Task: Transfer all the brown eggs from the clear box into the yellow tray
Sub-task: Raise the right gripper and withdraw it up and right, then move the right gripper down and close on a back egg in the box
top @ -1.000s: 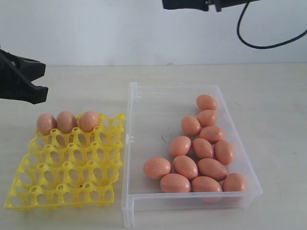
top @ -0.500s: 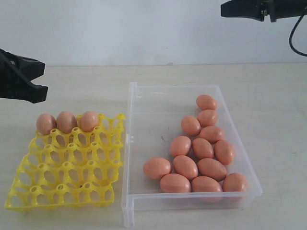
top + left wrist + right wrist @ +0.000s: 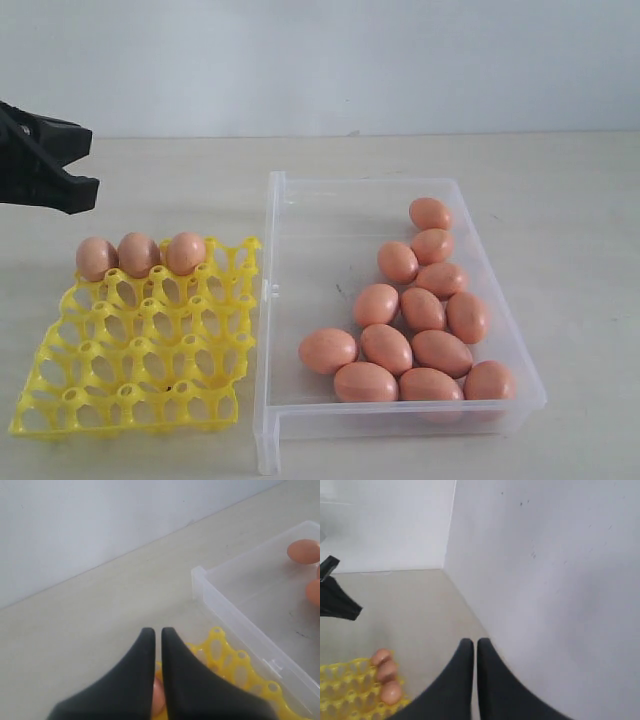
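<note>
Thirteen brown eggs (image 3: 423, 309) in clear box (image 3: 300, 210), frame right | left gripper (image 3: 156, 630), right gripper (image 3: 470, 641) closed, empty | open wide, take outlying egg (image 3: 328, 350)

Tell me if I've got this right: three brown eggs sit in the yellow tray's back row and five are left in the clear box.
Not quite. The exterior view shows thirteen brown eggs left in the clear box, not five. Three do sit in the yellow tray's back row.
</note>
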